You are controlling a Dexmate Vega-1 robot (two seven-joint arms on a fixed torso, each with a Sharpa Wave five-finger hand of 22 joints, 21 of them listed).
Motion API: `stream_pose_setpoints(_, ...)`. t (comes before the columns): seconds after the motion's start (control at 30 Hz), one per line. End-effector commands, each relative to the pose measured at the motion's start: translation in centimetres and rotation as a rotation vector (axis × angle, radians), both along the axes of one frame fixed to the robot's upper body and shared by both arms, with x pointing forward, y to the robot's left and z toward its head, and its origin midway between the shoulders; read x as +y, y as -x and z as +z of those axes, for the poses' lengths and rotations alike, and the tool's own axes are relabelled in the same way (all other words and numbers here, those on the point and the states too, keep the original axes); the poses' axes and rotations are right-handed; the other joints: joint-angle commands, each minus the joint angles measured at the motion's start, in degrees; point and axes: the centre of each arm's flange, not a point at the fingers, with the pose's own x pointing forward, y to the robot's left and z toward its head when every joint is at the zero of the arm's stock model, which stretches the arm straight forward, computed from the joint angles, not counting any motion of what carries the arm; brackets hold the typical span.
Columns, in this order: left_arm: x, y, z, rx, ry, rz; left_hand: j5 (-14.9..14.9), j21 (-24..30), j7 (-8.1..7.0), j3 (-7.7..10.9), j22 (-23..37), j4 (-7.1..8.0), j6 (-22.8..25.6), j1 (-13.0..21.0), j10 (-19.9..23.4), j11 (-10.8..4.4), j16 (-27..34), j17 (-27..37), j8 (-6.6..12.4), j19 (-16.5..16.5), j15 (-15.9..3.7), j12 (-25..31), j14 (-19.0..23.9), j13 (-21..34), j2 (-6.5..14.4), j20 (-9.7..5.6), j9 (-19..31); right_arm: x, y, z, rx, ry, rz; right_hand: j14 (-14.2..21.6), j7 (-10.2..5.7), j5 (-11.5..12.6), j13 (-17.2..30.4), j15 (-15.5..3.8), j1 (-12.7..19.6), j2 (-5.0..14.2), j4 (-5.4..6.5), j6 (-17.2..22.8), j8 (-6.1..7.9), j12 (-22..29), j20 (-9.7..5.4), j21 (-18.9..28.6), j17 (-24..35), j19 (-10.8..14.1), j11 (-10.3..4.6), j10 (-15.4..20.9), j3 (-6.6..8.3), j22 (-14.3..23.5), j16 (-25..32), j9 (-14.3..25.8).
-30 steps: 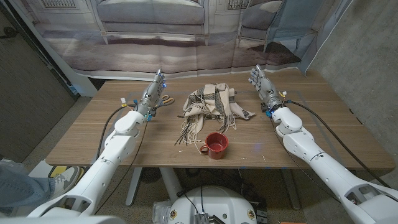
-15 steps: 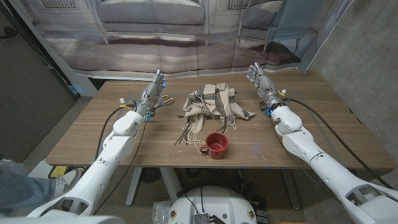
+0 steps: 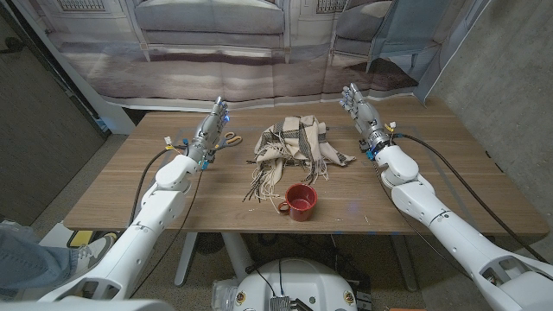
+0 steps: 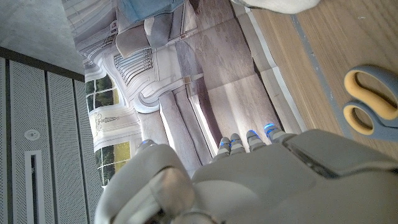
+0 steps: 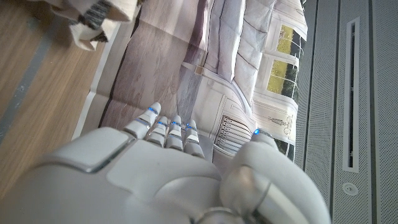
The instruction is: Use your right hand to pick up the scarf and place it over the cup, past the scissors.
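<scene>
Scarf bunched behind red cup, scissors beside, both robot hands empty, fingers apart.

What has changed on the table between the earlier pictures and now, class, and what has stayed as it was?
The right hand has drifted slightly toward the table's far edge and a little toward the scarf, holding nothing. Nothing was taken hold of or let go. The left hand stays beside the scissors, and the scarf and the red cup lie where they were.
</scene>
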Motion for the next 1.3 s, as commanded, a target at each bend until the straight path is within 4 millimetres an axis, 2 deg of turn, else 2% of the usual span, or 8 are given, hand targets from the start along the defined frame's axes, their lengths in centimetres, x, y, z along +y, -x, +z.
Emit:
stream_pose_setpoints(0.03, 0.3, 0.6, -0.1, -0.009, -0.004, 0.001, 0.60, 0.17, 0.05, -0.43, 0.09, -0.08, 0.12, 0.61, 0.21, -0.12, 0.12, 0.12, 0.00, -4.08, -0.11, 0.15, -0.88, 0.11, 0.06, 0.34, 0.27, 0.6, 0.9, 0.8, -0.040, 0.045, -0.014, 0.62, 0.04, 0.29, 0.24, 0.12, 0.48, 0.15, -0.39, 0.46, 0.06, -0.15, 0.20, 0.06, 0.27, 0.33, 0.06, 0.10, 0.32, 0.22, -0.07, 0.25)
stream_pose_setpoints(0.27, 0.4, 0.6, -0.2, -0.002, -0.005, 0.007, 0.65, 0.12, -0.02, -0.48, 0.09, -0.13, 0.28, 0.72, 0.36, -0.11, 0.05, 0.12, -0.03, -4.00, -0.14, 0.11, -0.76, 0.10, 0.14, 0.30, 0.27, 0.9, 1.3, 1.3, -0.056, 0.063, -0.006, 0.85, 0.07, 0.26, 0.25, 0.05, 0.64, 0.21, -0.53, 1.86, 0.51, -0.07, 0.11, 0.05, 0.28, 0.40, 0.07, 0.40, 0.31, 0.23, -0.08, 0.29)
stream_pose_setpoints(0.53, 0.4, 0.7, 0.0, -0.002, -0.014, 0.010, 0.71, 0.05, 0.04, -0.54, 0.09, -0.18, 0.48, 0.86, 0.55, -0.28, -0.06, 0.12, -0.06, -3.95, -0.07, 0.07, -0.70, 0.10, 0.24, 0.35, 0.27, 1.4, 1.8, 2.0, -0.086, 0.100, -0.030, 1.09, -0.35, 0.25, 0.25, -0.08, 0.81, 0.24, -0.66, 0.73, -0.03, -0.08, 0.16, 0.02, 0.29, 0.42, 0.03, 0.46, 0.30, 0.23, -0.08, 0.30)
stream_pose_setpoints(0.57, 0.4, 0.7, -0.1, -0.003, -0.007, 0.005, 0.71, 0.04, 0.00, -0.55, 0.09, -0.19, 0.48, 0.87, 0.54, -0.26, -0.07, 0.12, -0.07, -3.95, -0.05, 0.05, -0.70, 0.10, 0.25, 0.35, 0.27, 1.4, 1.8, 2.1, -0.090, 0.100, -0.033, 1.65, -0.46, 0.23, 0.24, -0.72, 0.98, 0.27, -0.80, 0.89, -0.02, 0.18, 0.21, 0.01, 0.28, 0.44, -0.53, 1.24, 0.30, 0.24, 0.03, 0.30)
stream_pose_setpoints(0.7, 0.2, 0.5, -0.2, -0.012, 0.002, -0.004, 0.73, 0.01, 0.14, -0.58, 0.09, -0.21, 0.60, 0.92, 0.54, -0.17, -0.09, 0.12, -0.06, -3.94, -0.07, 0.01, -0.62, 0.11, 0.28, 0.34, 0.27, 1.7, 1.8, 2.4, -0.103, 0.119, -0.038, 2.44, -0.84, 0.21, 0.20, -1.39, 1.20, 0.29, -0.98, 1.72, 0.20, 0.35, -0.04, 0.03, 0.24, 0.55, -1.06, 1.93, 0.29, 0.24, 0.16, 0.30)
stream_pose_setpoints(0.9, 0.0, 0.3, -0.4, -0.002, -0.007, -0.014, 0.77, -0.04, 0.18, -0.62, 0.09, -0.24, 0.59, 1.01, 0.49, -0.16, -0.16, 0.12, -0.13, -3.92, -0.09, -0.08, -0.60, 0.11, 0.35, 0.34, 0.27, 2.3, 1.8, 2.9, -0.117, 0.153, -0.040, 2.39, -0.92, 0.19, 0.19, -1.47, 1.30, 0.31, -1.07, 1.62, 0.11, 0.23, -0.27, 0.02, 0.23, 0.57, -0.94, 1.75, 0.30, 0.25, 0.06, 0.30)
stream_pose_setpoints(1.3, 0.8, 1.1, -0.3, -0.013, -0.015, 0.013, 0.83, -0.15, 0.11, -0.72, 0.10, -0.30, 0.60, 1.17, 0.52, -0.15, -0.30, 0.13, -0.27, -3.91, -0.02, -0.22, -0.60, 0.11, 0.46, 0.39, 0.27, 3.2, 2.2, 3.5, -0.153, 0.204, -0.066, 1.89, -1.07, 0.16, 0.19, -1.15, 1.48, 0.40, -1.21, 1.32, -0.11, -0.05, -0.07, -0.17, 0.24, 0.13, -0.70, 1.28, 0.29, 0.25, -0.27, 0.31)
